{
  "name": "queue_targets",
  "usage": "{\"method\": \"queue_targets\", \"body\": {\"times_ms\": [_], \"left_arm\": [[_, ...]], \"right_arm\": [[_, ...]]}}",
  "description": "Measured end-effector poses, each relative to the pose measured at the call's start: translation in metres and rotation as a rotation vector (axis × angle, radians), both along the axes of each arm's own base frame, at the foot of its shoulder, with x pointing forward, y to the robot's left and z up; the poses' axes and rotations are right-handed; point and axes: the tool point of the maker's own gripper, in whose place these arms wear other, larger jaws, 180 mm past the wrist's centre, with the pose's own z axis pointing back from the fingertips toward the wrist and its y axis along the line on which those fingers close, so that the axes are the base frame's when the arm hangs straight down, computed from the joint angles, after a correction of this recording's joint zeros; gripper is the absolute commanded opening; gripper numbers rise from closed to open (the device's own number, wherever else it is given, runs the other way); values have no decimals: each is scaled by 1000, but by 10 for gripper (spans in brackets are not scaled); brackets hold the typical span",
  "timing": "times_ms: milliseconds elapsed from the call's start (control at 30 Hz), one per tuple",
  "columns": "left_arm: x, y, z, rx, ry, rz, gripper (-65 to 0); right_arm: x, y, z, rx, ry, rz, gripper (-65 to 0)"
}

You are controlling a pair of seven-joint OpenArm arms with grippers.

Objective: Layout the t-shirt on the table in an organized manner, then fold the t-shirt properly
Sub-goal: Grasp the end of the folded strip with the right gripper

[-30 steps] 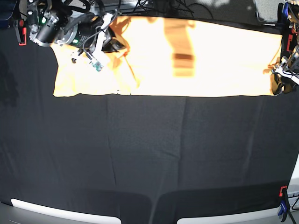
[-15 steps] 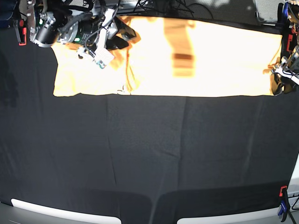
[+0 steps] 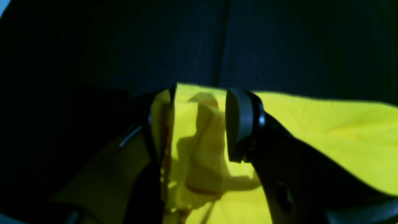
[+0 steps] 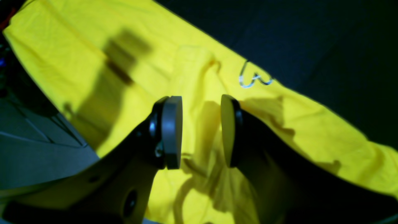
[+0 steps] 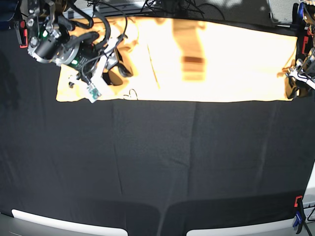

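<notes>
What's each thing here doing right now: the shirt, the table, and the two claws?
T-shirt: spread in a long strip along the table's far edge, creased near one end.
Table: covered in black cloth.
Left gripper: open, nothing between its jaws.
Right gripper: open above the shirt, holding nothing.
</notes>
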Motion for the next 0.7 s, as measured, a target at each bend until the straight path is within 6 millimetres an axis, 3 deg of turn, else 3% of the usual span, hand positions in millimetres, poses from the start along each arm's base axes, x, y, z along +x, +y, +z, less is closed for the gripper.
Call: {"method": "queue_targets", "body": {"times_ms": [133, 500, 700], "left_arm": [[-3, 11, -4, 7, 21, 68, -383], [-39, 12, -30, 37, 149, 52, -383], [-44, 12, -32, 33, 171, 50, -383]], "right_arm": [[-1, -1, -2, -11, 4, -1, -448], [2, -12, -8, -87, -10, -15, -448], [2, -12, -8, -89, -10, -15, -448]]}}
